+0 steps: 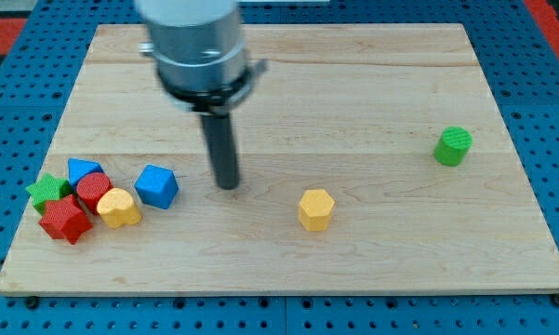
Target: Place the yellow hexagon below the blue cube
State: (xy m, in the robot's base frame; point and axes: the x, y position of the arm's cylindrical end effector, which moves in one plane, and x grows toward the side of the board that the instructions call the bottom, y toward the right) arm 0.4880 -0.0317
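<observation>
The yellow hexagon [315, 208] lies on the wooden board, a little right of centre and low in the view. The blue cube [156, 186] sits at the lower left. My tip [227, 185] rests on the board between them, closer to the blue cube, about level with it and slightly above the hexagon's height in the view. It touches neither block.
A cluster sits at the lower left: a blue block [82, 170], a red cylinder [94, 189], a yellow heart-like block [119, 207], a red star-like block [65, 219] and a green star [46, 191]. A green cylinder [453, 146] stands at the right. The board's bottom edge [279, 292] is near.
</observation>
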